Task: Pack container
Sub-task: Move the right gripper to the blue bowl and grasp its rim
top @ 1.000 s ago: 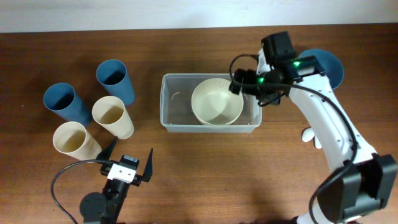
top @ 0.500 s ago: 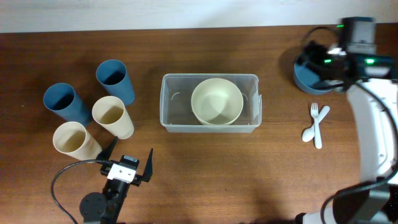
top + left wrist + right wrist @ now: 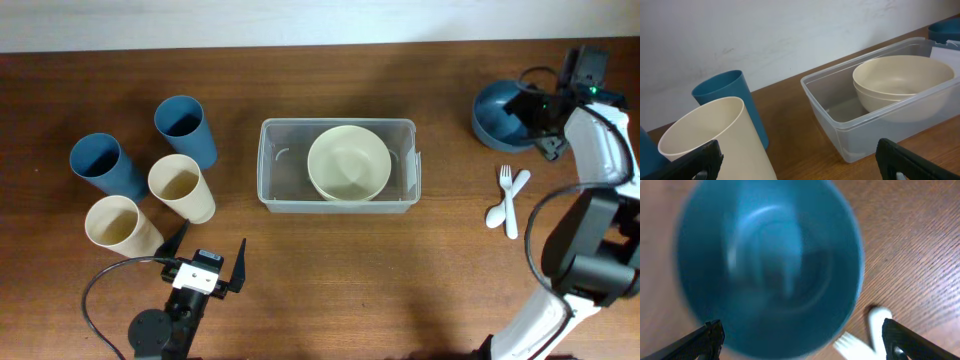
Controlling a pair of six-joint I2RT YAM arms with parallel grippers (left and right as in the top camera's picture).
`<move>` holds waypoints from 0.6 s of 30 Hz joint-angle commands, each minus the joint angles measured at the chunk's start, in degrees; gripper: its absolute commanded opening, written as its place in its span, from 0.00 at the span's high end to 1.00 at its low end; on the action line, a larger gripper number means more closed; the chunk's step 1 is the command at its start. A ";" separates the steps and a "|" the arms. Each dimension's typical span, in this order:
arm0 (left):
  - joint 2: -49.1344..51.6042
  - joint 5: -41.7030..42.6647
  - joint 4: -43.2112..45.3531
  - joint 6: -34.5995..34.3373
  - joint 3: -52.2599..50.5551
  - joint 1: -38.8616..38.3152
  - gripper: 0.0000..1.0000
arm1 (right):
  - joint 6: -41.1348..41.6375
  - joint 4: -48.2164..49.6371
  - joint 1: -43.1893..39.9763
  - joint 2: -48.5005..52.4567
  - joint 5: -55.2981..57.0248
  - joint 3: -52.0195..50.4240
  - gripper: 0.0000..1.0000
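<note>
Dark wood desk [image 3: 330,270] carried the container [image 3: 272,170] at its centre, with a cream bowl [image 3: 349,163] sitting inside it. At 2 o'clock from the container stood a blue bowl [image 3: 498,112]. The right end effector [image 3: 802,340] hovered above it, fingers spread wide and empty. The left end effector [image 3: 802,162] waited at 7 o'clock, likewise spread and holding nothing. By my judgement, a shallow pinch on the blue bowl's smooth rim could slip and drop it short of the container. A careless descent could also knock the fork [image 3: 506,180] and spoon [image 3: 495,215] at the bowl's 5 o'clock.
</note>
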 commanded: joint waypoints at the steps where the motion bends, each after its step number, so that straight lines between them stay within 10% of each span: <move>1: -0.44 -0.42 -0.04 0.50 -0.39 0.28 0.00 | 1.66 1.31 -2.01 1.27 1.29 0.55 0.05; 18: -0.44 -0.42 -0.04 0.50 -0.39 0.28 0.00 | 1.40 7.30 -3.76 10.84 -2.56 0.55 0.14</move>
